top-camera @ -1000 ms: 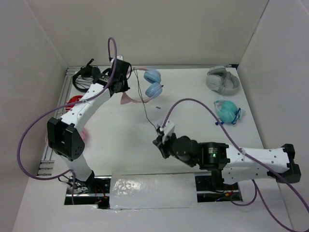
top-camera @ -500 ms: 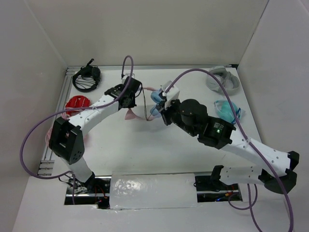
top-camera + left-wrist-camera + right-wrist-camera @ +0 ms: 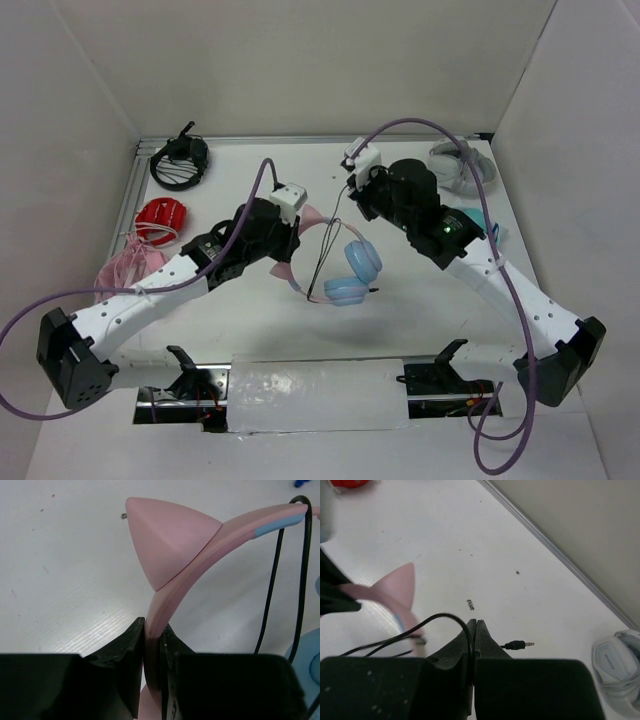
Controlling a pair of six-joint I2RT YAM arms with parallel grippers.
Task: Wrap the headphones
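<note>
Holds the headphones about the middle of the table, a little toward its near edge. Grips them with the left claw, closed tight on the thin pink band just below one cat ear, with a finger pressed to each side of the band. Leaves the two light-blue ear cups low, side by side, on the right of that claw; cannot tell whether they touch the table or hang just above it.

Pinches the thin black cable in the right claw, with the jaws fully together on it, farther back over the table than the ear cups. Shows the cable running from this claw down toward the cups, and looping out to the left of the fingertips in the right wrist view. Shows also the small plug just right of those fingertips.

Has the grey-white headphones at the far right corner of the table, partly behind the right arm. Has a black round item at the far left corner and a red item along the left edge.
</note>
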